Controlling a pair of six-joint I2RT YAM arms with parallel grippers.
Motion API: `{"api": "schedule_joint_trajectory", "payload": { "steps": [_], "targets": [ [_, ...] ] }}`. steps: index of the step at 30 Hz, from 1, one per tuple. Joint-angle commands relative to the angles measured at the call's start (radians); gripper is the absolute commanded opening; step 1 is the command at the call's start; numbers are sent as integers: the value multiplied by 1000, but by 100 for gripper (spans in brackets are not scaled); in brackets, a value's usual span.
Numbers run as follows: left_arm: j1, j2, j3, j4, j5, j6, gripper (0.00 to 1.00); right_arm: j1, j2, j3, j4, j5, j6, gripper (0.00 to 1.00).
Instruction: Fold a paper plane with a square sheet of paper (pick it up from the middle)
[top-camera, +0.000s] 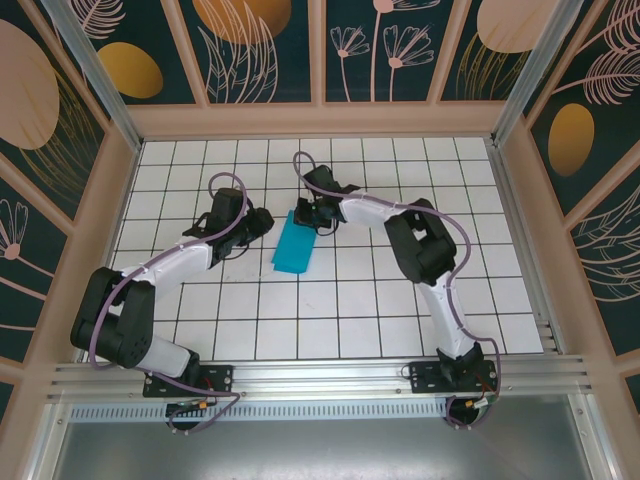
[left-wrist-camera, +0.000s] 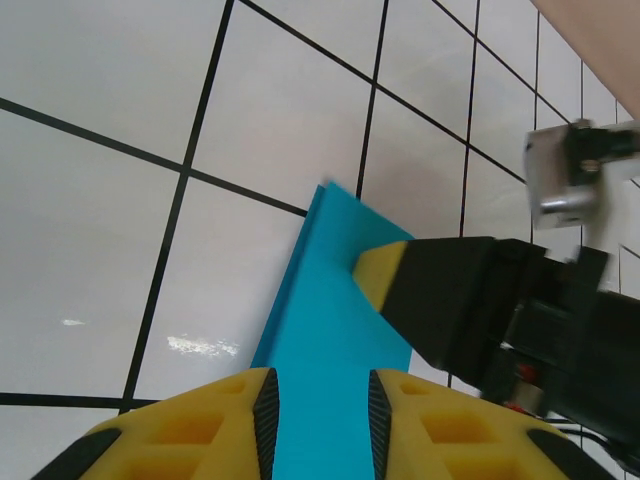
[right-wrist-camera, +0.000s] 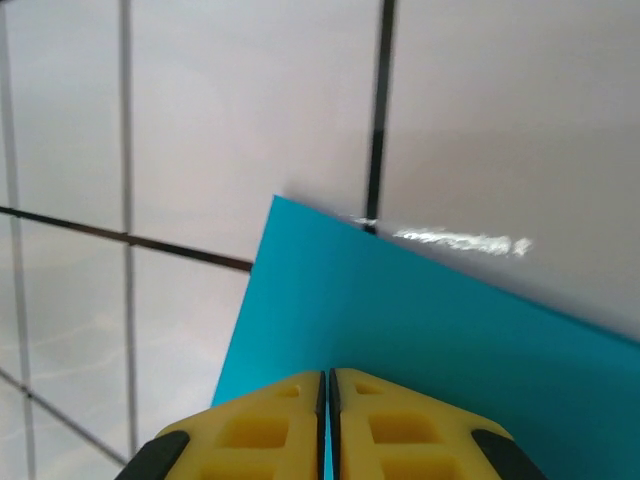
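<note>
The square sheet of paper (top-camera: 294, 248) is teal-blue and lies folded into a narrow layered rectangle on the white grid table (top-camera: 380, 300). My right gripper (top-camera: 312, 216) is at the paper's far end. In the right wrist view its jaws (right-wrist-camera: 328, 385) are pressed together with a thin teal strip of the paper (right-wrist-camera: 400, 310) between the pads. My left gripper (top-camera: 262, 222) is at the paper's left side. In the left wrist view its jaws (left-wrist-camera: 322, 392) stand apart, with the paper (left-wrist-camera: 325, 320) lying beyond the empty gap. The right gripper's yellow fingertip (left-wrist-camera: 383, 272) rests on the paper just ahead.
Wooden walls with dark floral panels (top-camera: 260, 50) close in the table on three sides. An aluminium rail (top-camera: 320, 375) runs along the near edge, where both arm bases are bolted. The two grippers are close together, with only the right one over the paper.
</note>
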Motion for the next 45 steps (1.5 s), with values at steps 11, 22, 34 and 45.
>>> {"api": "schedule_joint_trajectory", "payload": {
  "steps": [11, 22, 34, 45],
  "targets": [
    [-14, 40, 2, 103, 149, -1, 31, -142, -158, -252, 2, 181, 158, 13],
    [-178, 165, 66, 199, 214, -91, 23, -193, -401, -497, 202, 68, 178, 10],
    [-204, 374, 189, 55, 207, -89, 17, -201, -312, -444, 156, -3, 75, 9],
    [-204, 435, 253, -71, 88, -25, 17, -210, -282, -449, 83, 27, 81, 10]
  ]
}}
